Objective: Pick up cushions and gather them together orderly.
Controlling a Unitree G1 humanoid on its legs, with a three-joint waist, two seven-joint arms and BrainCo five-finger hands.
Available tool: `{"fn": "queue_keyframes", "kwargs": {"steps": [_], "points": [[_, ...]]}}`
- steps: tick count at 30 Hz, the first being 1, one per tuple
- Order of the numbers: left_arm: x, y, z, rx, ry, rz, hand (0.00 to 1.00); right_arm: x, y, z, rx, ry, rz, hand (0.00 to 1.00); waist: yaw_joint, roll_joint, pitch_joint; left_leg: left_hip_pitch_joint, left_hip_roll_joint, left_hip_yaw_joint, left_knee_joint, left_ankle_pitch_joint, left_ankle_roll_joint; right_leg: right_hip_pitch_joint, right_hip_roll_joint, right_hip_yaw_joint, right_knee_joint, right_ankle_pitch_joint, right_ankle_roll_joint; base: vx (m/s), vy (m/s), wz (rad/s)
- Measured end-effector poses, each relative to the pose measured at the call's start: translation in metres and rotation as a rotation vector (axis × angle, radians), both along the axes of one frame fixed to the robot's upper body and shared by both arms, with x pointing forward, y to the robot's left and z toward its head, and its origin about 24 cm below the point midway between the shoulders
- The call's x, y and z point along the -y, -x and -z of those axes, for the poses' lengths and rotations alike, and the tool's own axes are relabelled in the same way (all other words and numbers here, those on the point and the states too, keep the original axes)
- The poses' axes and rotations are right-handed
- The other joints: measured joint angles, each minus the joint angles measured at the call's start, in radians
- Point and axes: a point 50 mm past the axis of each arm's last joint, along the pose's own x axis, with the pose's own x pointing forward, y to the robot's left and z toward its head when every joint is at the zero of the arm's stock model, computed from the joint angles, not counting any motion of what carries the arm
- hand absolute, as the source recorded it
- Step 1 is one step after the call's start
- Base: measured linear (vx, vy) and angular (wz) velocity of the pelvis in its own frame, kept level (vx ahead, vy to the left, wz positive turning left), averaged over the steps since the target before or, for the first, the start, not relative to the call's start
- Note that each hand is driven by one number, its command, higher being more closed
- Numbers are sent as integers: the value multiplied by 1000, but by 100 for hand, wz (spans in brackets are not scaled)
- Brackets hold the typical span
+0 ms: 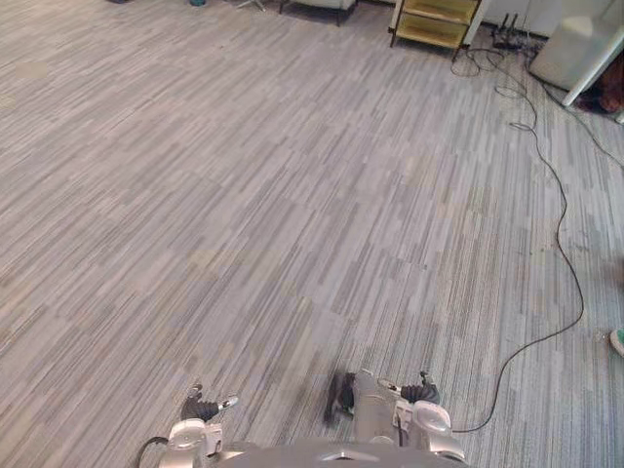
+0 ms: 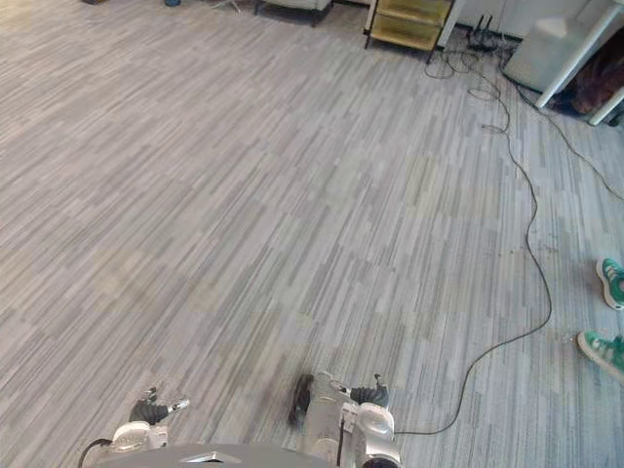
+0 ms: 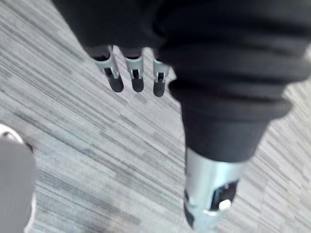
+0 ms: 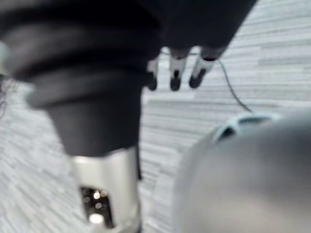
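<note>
My left hand [image 3: 136, 77] hangs over grey striped carpet [image 1: 292, 195], its fingers straight and its thumb [image 3: 209, 194] apart, with nothing in it. The right hand [image 4: 175, 77] hangs the same way above the carpet, fingers straight, thumb [image 4: 107, 194] to the side, holding nothing. Both arms come in low at the near edge of the eye views.
A yellow shelf unit [image 1: 436, 21] stands at the far back, with a white furniture piece [image 1: 585, 49] to its right. A person's green shoes [image 2: 609, 322] are at the right edge. Open carpet stretches ahead and to the left.
</note>
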Motion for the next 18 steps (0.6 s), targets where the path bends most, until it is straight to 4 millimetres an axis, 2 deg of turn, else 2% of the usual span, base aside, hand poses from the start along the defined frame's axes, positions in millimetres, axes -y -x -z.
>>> {"fn": "queue_keyframes", "kwargs": {"steps": [1, 2, 3, 5, 6, 7, 8, 9, 10, 11, 12, 13, 14, 15, 16, 17, 18], "points": [[10, -1, 2, -6, 28, 15, 0, 6, -12, -3, 9, 10, -17, 0, -2, 35, 10, -18, 15, -53, 4, 8, -7, -12, 38, 14, 14, -24, -7, 453, -261, -61], [13, -1, 2, -4, 38, 12, 0, 6, -12, -3, 5, 5, -12, 0, -6, 36, 14, -24, 5, -80, -3, 13, -8, -15, 40, 17, 32, -47, -13, 360, -243, -54], [16, -1, 3, -3, 47, 7, 0, 8, -12, -3, 7, 6, 0, 0, -11, 39, 15, -37, 4, -92, -2, 46, -11, -14, 45, 17, 59, -78, -17, 254, -182, -20], [17, -1, 3, -8, 49, 3, 0, 11, -9, -1, -8, 10, 1, 0, -13, 44, 13, -43, 27, -92, 73, 83, -16, 13, 65, 17, 97, -135, -17, 300, -189, -8], [19, 0, 4, -8, 60, -20, 0, 11, -5, 0, -16, 11, 4, 0, -19, 59, 15, -105, 69, -157, 304, 108, -1, 71, 95, -9, 107, -201, -12, 330, -182, 4], [18, -1, 3, -4, 60, -32, 0, 12, -2, 0, -20, 12, 6, 0, -20, 66, 18, -152, 87, -180, 425, 145, 10, 95, 104, -18, 110, -220, -15, 384, -182, 11], [14, -3, 2, 9, 56, -51, 0, 13, 0, -1, -17, 20, 7, 0, -20, 82, 22, -272, 131, -211, 679, 346, 12, 153, 126, -28, 104, -258, -22, 335, -88, -2], [13, -3, 1, 15, 54, -58, 0, 13, 4, 0, -21, 20, 5, 0, -12, 86, 24, -313, 160, -211, 763, 496, 4, 192, 141, -17, 86, -275, -31, 431, -57, -14], [12, -6, 0, 26, 51, -45, 0, 12, 8, 2, -35, 19, 2, 0, -5, 87, 24, -422, 196, -193, 950, 419, 15, 251, 157, -6, 59, -301, -42, 378, -18, -17], [13, -7, -1, 30, 51, -41, 0, 11, 9, 3, -36, 17, 4, 0, -4, 86, 24, -445, 197, -188, 979, 388, 18, 262, 157, -5, 53, -306, -43, 385, -18, -15], [14, -13, -4, 56, 52, -30, 0, 9, 11, 4, -44, 0, 21, 0, 0, 83, 26, -536, 193, -147, 1029, 294, 21, 326, 157, 9, 17, -324, -39, 418, -25, -5], [14, -15, -6, 70, 52, -29, 0, 8, 13, 5, -54, -6, 29, 0, 5, 82, 27, -594, 184, -116, 1004, 243, 23, 385, 156, 13, -29, -328, -34, 432, -19, -2], [14, -16, -6, 74, 52, -28, 0, 8, 15, 6, -58, -8, 39, 0, 8, 81, 27, -614, 178, -105, 985, 227, 23, 408, 156, 14, -49, -329, -33, 463, 9, 3], [15, -19, -9, 95, 51, -24, 0, 8, 17, 6, -60, -9, 56, 0, 22, 76, 26, -653, 148, -68, 863, 181, 16, 470, 148, 18, -100, -331, -29, 368, 28, 1], [15, -20, -10, 101, 50, -23, 0, 8, 18, 7, -64, -11, 59, 0, 26, 74, 26, -661, 137, -56, 816, 170, 16, 483, 145, 21, -113, -334, -25, 369, 44, -7], [16, -22, -11, 112, 51, -20, 0, 8, 20, 8, -69, -16, 66, 0, 33, 70, 27, -675, 98, -24, 621, 160, 13, 527, 133, 31, -149, -340, -12, 492, 117, -35], [17, -22, -12, 117, 51, -25, 0, 9, 22, 9, -74, -25, 92, 0, 47, 68, 26, -673, 42, -17, 288, 201, -10, 565, 120, 57, -181, -353, 8, 500, 142, -37]]}}
